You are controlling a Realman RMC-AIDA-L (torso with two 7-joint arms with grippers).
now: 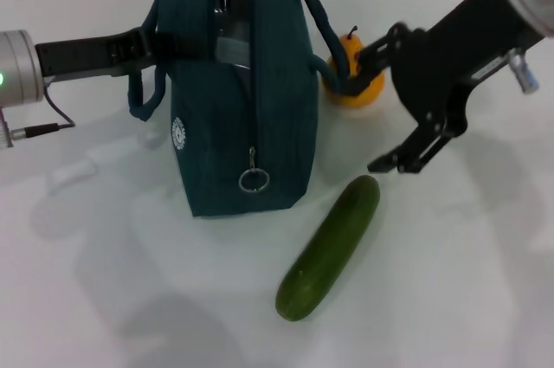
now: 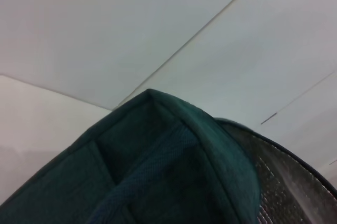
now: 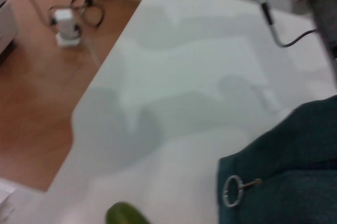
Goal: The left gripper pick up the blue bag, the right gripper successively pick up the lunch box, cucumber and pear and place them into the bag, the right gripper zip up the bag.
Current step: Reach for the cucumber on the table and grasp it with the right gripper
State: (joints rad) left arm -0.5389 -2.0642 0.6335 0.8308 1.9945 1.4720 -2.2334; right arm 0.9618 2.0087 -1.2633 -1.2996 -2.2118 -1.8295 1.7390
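Observation:
The blue bag (image 1: 242, 100) stands upright mid-table with its top unzipped and the zip ring (image 1: 254, 179) hanging on its near end. My left gripper (image 1: 145, 41) is at the bag's left upper rim, by the handle, and holds it; the left wrist view shows the rim and the silver lining (image 2: 158, 171). My right gripper (image 1: 368, 121) is open and empty, just above the cucumber's far end. The green cucumber (image 1: 329, 247) lies right of the bag. The yellow-orange pear (image 1: 368, 91) sits behind the gripper's upper finger. No lunch box shows on the table; something grey shows inside the bag's opening.
The right wrist view shows the bag (image 3: 295, 171), its zip ring (image 3: 231, 191), the cucumber's tip (image 3: 126, 214), and the table's edge (image 3: 79, 113) with wooden floor and a cabled plug (image 3: 66, 23) beyond. A tiled wall stands behind the table.

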